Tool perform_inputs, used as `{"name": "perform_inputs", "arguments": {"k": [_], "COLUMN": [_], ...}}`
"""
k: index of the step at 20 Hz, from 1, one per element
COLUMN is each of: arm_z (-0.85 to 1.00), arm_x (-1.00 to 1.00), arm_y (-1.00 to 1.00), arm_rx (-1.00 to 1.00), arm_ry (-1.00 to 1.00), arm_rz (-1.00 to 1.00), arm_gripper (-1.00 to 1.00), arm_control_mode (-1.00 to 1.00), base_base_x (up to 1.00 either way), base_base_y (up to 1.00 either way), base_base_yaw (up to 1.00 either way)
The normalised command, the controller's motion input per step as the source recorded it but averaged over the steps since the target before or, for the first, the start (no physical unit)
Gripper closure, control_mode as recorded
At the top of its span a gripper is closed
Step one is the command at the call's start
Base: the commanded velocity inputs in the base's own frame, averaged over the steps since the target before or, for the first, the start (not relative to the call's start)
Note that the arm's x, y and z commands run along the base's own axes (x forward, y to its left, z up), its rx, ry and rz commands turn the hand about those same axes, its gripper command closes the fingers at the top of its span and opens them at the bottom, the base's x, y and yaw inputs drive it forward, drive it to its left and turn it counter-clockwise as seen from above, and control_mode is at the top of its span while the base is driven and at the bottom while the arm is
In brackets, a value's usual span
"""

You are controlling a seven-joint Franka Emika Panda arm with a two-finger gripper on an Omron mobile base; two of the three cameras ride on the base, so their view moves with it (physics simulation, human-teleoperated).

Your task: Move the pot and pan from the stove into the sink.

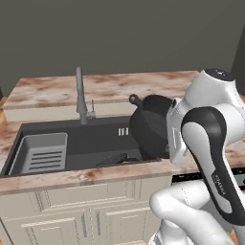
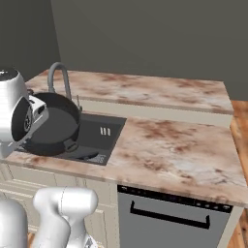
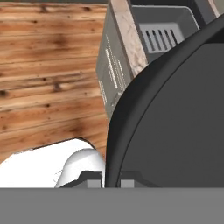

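Left base view shows the small round dark grey metal pot [image 1: 149, 130] tipped on its side above the right end of the dark rectangular recessed sink [image 1: 86, 139]. Jaws [image 3: 105, 177] are closed on its rim. A black shape lying low in the basin may be the frying pan [image 1: 117, 159]. The marbled surface [image 2: 169, 145] surrounds the sink.

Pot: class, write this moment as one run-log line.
pot: tilted, held over sink | gripper: shut on pot rim | pan: lying in sink
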Motion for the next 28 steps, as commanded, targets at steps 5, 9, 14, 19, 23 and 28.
{"name": "perform_inputs", "arguments": {"k": [5,9,14,19,23,28], "arm_z": [0.0,0.0,-0.1,-0.21,-0.2,-0.1], "arm_x": [0.29,0.05,0.0,0.1,0.26,0.44], "arm_y": [0.0,0.01,0.02,0.0,0.0,0.02], "arm_rx": [-0.05,-0.01,-0.07,-0.14,-0.13,-0.07], "arm_ry": [0.08,0.04,0.04,0.13,0.15,0.13], "arm_rz": [0.0,0.0,0.0,0.01,0.02,0.01], "arm_gripper": [1.0,1.0,1.0,1.0,1.0,1.0], "arm_control_mode": [-1.0,-1.0,-1.0,-1.0,-1.0,-1.0], "base_base_x": [0.0,0.0,0.0,0.0,0.0,0.0], "base_base_y": [0.0,0.0,0.0,0.0,0.0,0.0], "base_base_yaw": [0.0,0.0,0.0,0.0,0.0,0.0]}}
